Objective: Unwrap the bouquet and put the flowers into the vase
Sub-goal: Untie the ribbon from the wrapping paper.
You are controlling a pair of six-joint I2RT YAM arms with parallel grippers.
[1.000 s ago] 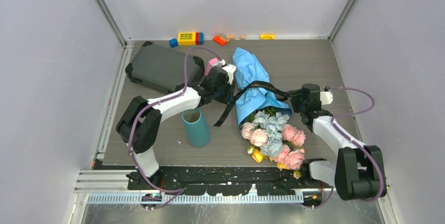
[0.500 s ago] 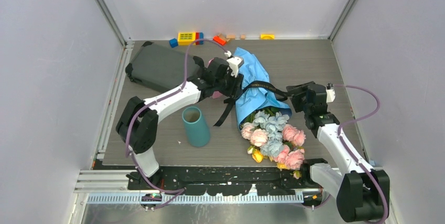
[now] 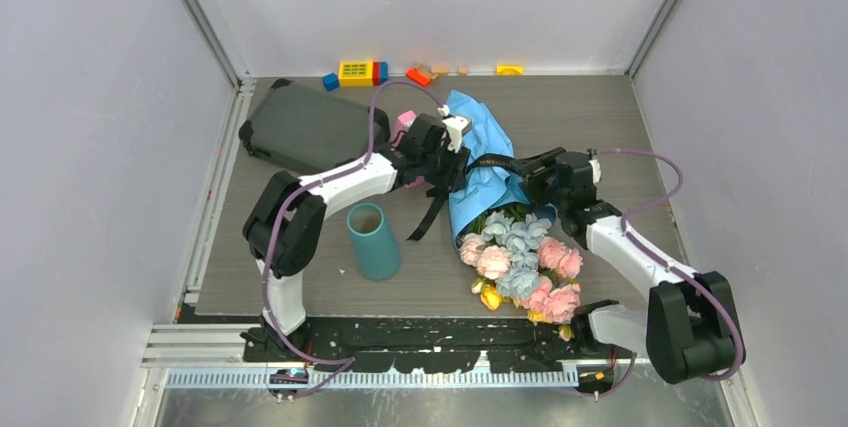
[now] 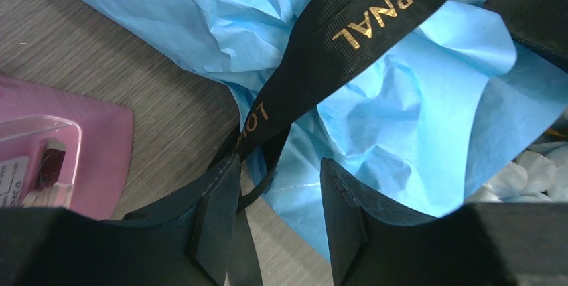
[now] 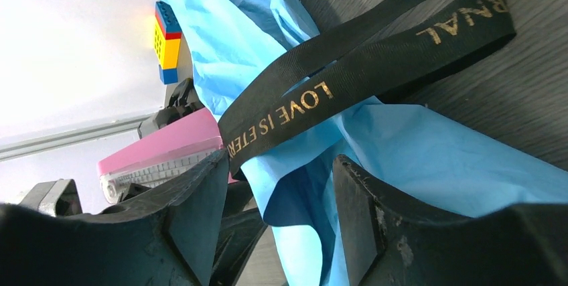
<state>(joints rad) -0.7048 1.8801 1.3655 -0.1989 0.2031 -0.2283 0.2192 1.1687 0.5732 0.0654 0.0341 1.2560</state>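
The right pincer (image 3: pixel 530 173) has swung in to the bouquet (image 3: pixel 490 192); it and the left pincer (image 4: pixel 278 172) gape empty beside the ribbon (image 4: pixel 348 25).

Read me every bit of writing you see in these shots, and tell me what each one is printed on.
"LOVE IS ETER": gold letters on the black ribbon, right wrist view.
"RNAL": same ribbon, farther along the same strand, right wrist view.
"ETERNAL" and "LO": same ribbon, left wrist view.
Small label on the pink metronome: too blurred to read.
Toy blocks at the back: no legible text.
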